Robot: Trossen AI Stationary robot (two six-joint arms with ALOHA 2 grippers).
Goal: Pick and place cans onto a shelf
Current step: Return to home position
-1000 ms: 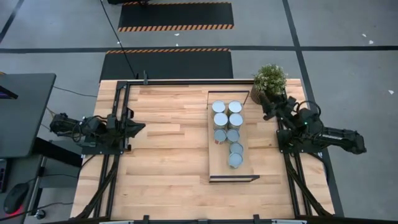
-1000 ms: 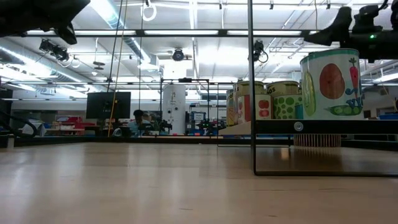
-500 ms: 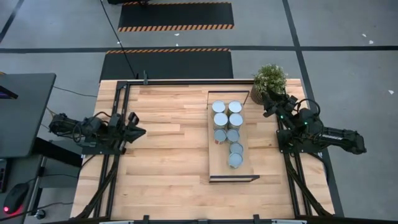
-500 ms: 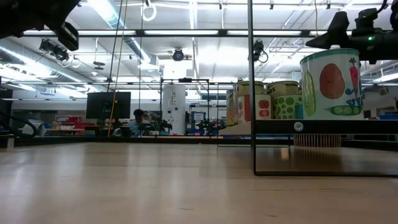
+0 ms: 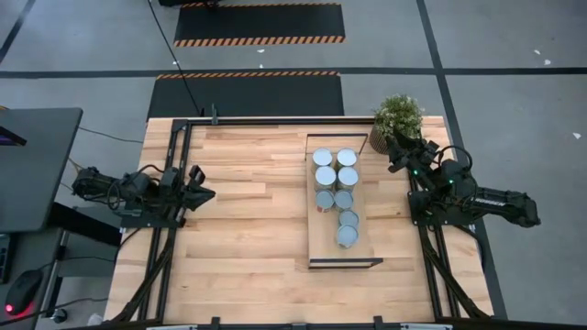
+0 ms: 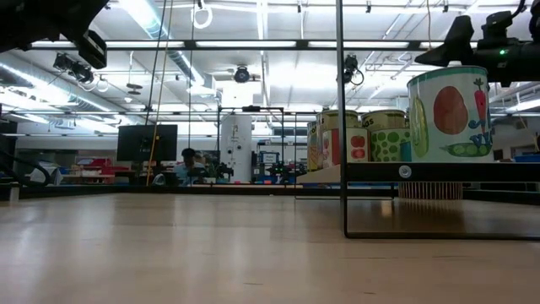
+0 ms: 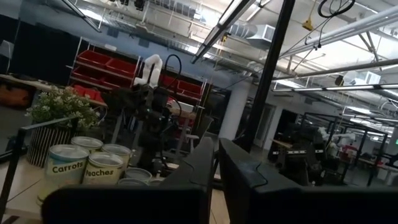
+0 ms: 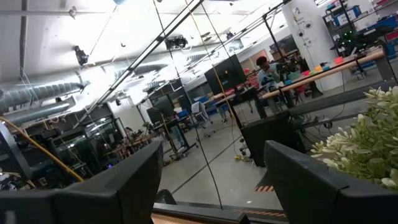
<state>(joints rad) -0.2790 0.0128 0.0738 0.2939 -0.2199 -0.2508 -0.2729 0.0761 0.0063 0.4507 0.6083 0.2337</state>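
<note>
Right hand [image 8: 212, 149] wide, left hand [image 7: 216, 148] narrow; cans [image 5: 335, 197] stand upright along the shelf [image 5: 321, 249]

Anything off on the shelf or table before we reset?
Nothing stands out. The cans all stand upright on the shelf, none tipped or off it. Left gripper and right gripper sit at the table's sides.

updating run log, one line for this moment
cans: all on shelf | left gripper: shut, at table left edge | right gripper: open, beside plant
</note>
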